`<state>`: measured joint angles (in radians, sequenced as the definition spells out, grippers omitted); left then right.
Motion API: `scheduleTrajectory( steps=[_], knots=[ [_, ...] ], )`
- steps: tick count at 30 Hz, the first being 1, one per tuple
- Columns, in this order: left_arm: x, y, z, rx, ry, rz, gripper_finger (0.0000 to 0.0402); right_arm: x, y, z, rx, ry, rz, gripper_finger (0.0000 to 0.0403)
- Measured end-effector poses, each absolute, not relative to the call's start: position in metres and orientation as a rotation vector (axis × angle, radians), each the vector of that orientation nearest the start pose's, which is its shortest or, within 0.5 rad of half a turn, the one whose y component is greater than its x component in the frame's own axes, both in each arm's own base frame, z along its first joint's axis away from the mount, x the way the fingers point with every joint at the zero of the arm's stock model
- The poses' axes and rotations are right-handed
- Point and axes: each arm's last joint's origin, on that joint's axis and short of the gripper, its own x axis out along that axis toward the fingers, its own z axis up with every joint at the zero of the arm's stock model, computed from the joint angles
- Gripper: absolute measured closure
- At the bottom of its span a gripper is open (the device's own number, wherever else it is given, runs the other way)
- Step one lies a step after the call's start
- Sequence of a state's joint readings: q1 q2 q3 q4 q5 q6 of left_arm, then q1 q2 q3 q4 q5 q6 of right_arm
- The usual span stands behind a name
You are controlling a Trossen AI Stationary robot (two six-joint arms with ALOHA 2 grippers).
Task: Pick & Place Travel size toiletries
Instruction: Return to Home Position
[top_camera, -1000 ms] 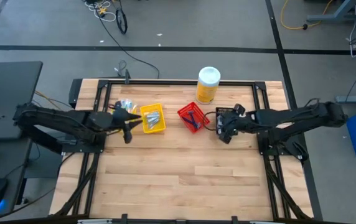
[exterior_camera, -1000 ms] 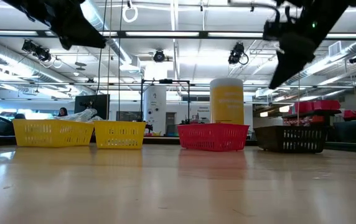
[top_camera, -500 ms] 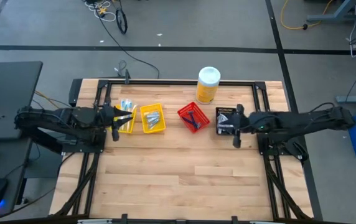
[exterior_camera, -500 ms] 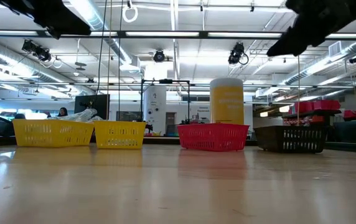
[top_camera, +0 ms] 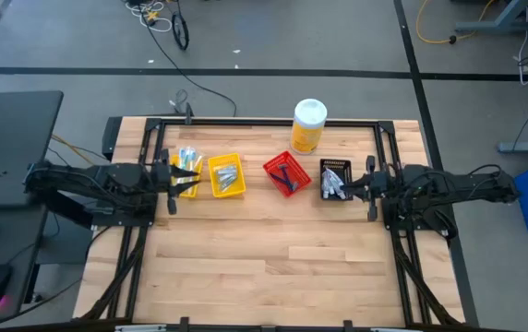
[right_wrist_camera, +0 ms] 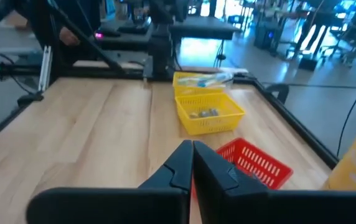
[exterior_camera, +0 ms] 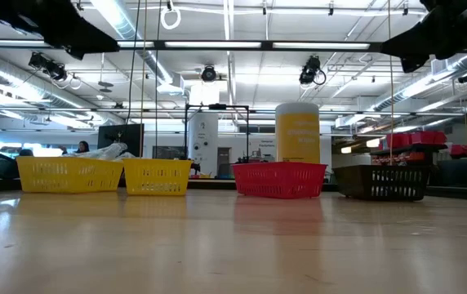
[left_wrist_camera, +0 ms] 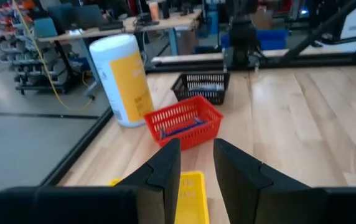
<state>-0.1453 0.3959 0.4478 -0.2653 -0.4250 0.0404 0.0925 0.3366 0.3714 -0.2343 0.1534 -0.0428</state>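
Observation:
The travel size toiletries lie in four small bins in a row. Toothbrushes (right_wrist_camera: pixel 206 79) are in the left yellow bin (top_camera: pixel 186 171), silvery packets (top_camera: pixel 228 173) in the second yellow bin (right_wrist_camera: pixel 208 113), blue-handled items (left_wrist_camera: pixel 178 126) in the red bin (top_camera: pixel 285 174), and pale items (top_camera: pixel 334 179) in the black bin (left_wrist_camera: pixel 201 88). My left gripper (left_wrist_camera: pixel 196 163) hangs open and empty above the left yellow bin. My right gripper (right_wrist_camera: pixel 192 163) hangs shut and empty above the black bin's right edge. Both point nearly level.
A tall yellow canister (top_camera: pixel 307 124) with a white lid stands behind the red bin, near the table's far edge. The bare wooden table (top_camera: pixel 273 258) stretches from the bins to the near edge. Black frame rails (top_camera: pixel 393 231) run along the table's sides.
My right gripper has drawn back from over the black bin toward the table's right edge and tipped up from pointing down to nearly level. My left gripper has pulled back a little toward the table's left edge. The bins and their contents have stayed put.

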Motion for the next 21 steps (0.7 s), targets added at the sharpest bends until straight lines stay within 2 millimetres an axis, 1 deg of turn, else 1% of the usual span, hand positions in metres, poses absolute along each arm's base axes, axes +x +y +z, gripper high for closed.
scheduleTrajectory(
  steps=[4,8,11,17,21],
  knots=[
    [0.102,-0.003,0.249,0.098,0.185,0.275,0.0297,0.102,0.005,0.236,-0.073,0.116,-0.050,0.0386],
    [0.093,-0.001,0.233,0.072,0.155,0.277,0.0297,0.101,0.006,0.225,-0.084,0.042,-0.012,0.0387],
    [0.087,-0.001,0.222,0.061,0.116,0.278,0.0297,0.101,0.006,0.215,-0.087,0.034,-0.008,0.0388],
    [0.082,0.000,0.204,0.072,0.040,0.263,0.0297,0.100,0.006,0.203,-0.067,0.030,-0.010,0.0389],
    [0.083,0.000,0.200,0.084,0.051,0.262,0.0297,0.100,0.005,0.192,-0.049,0.018,-0.044,0.0388]
  ],
)
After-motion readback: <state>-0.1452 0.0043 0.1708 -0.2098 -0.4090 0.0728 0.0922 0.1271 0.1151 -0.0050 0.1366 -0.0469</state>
